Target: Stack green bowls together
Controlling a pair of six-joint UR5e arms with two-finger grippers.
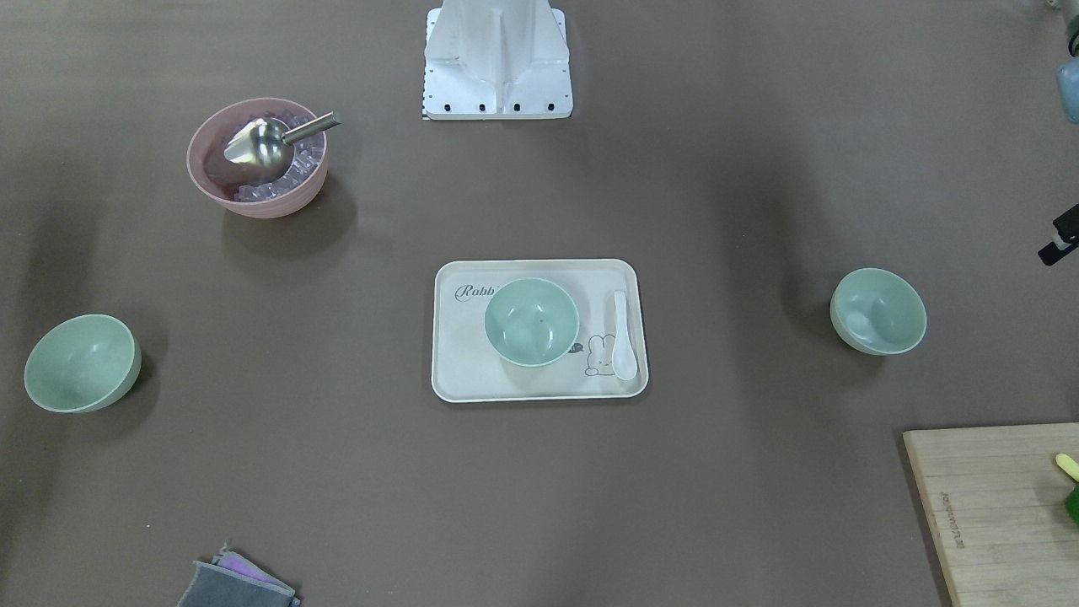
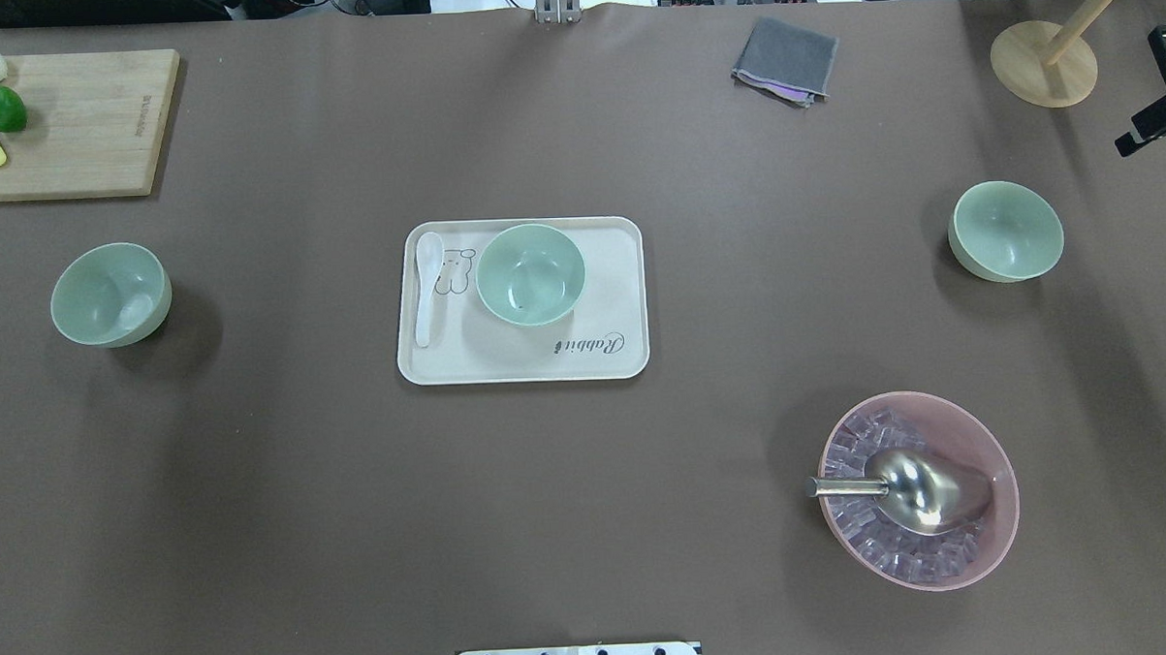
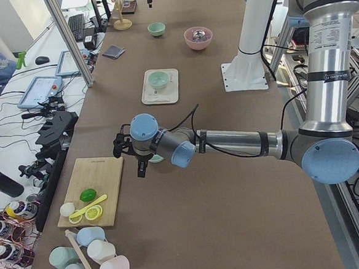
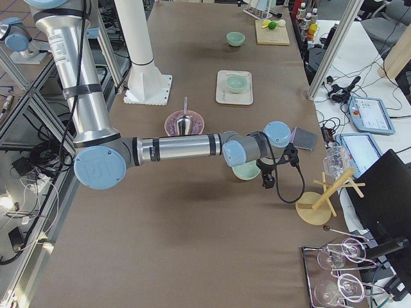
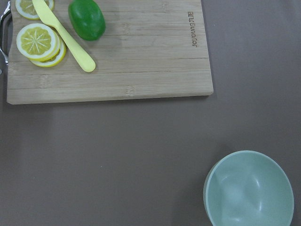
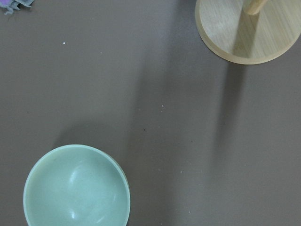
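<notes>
Three pale green bowls stand apart and upright. One green bowl [image 2: 530,273] sits on the cream tray [image 2: 603,351] at the table's middle. A second green bowl [image 2: 110,294] stands at the left and also shows in the left wrist view [image 5: 249,190]. A third green bowl [image 2: 1005,230] stands at the right and also shows in the right wrist view [image 6: 76,187]. My left gripper [image 3: 129,158] hovers above and beside the left bowl. My right gripper [image 4: 279,168] hovers beside the right bowl. Neither holds anything that I can see. Both are open.
A white spoon [image 2: 427,286] lies on the tray. A pink bowl [image 2: 918,490] with ice and a metal scoop stands near right. A cutting board [image 2: 62,123] with lime and lemon slices lies far left. A grey cloth [image 2: 785,59] and a wooden stand [image 2: 1030,65] are at the far right.
</notes>
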